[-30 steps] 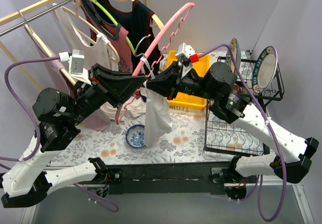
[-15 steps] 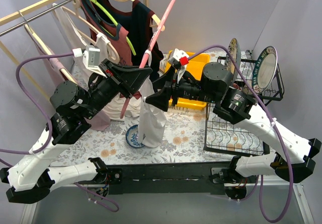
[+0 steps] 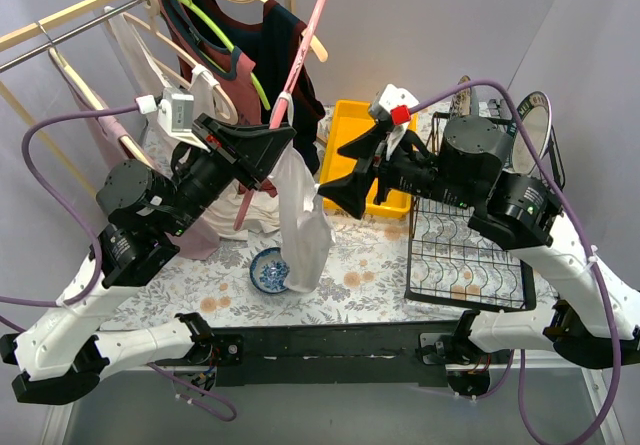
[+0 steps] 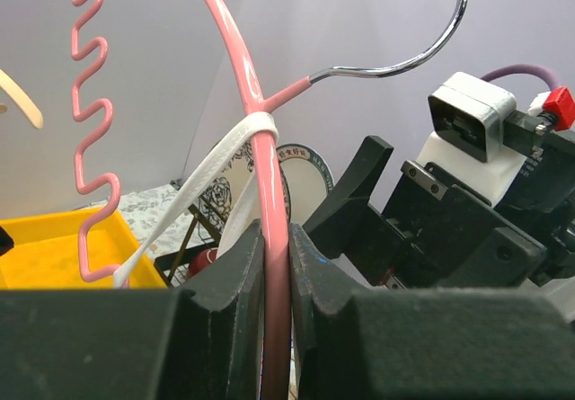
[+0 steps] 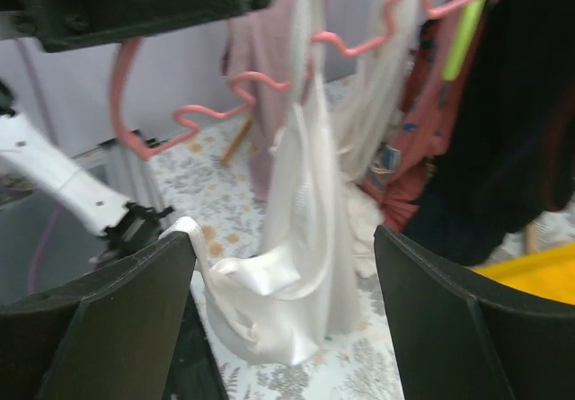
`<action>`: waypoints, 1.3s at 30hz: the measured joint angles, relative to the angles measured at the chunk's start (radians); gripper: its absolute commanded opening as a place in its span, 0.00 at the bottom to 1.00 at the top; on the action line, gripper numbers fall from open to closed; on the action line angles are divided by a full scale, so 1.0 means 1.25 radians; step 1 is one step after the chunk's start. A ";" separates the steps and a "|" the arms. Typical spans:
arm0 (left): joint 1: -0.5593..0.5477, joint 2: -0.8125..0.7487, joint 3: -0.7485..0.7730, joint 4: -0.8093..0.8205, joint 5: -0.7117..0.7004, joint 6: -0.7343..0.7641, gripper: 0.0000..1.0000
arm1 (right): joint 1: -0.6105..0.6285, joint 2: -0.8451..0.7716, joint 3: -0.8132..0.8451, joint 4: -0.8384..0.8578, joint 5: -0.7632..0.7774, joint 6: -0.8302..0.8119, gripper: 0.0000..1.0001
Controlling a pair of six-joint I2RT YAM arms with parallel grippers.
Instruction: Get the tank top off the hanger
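A pink hanger [image 3: 285, 95] stands steeply tilted above the table, and my left gripper [image 3: 272, 150] is shut on its bar [image 4: 274, 238]. The white tank top [image 3: 302, 227] hangs from it in a long bunch, one strap [image 4: 235, 139] looped round the bar just below the metal hook [image 4: 409, 58]. Its hem reaches down near the tablecloth. My right gripper [image 3: 350, 170] stands open just right of the garment. In the right wrist view the tank top [image 5: 305, 274] hangs between and beyond the spread fingers [image 5: 117, 319], and a fold of white fabric lies against the left fingertip.
A rail [image 3: 70, 15] at the back left carries several other garments on hangers. A yellow bin [image 3: 385, 130] sits behind the right gripper. A black wire dish rack [image 3: 460, 265] with plates [image 3: 530, 135] stands at the right. A small blue bowl [image 3: 268, 270] lies beside the tank top's hem.
My right gripper has opened, let go of the tank top and drawn back to the right. The left arm has tipped the hanger more upright, and the garment still hangs from it.
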 measured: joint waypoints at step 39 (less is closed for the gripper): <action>0.000 0.038 0.004 -0.005 0.058 -0.003 0.00 | -0.027 -0.022 0.018 0.329 0.082 -0.046 0.64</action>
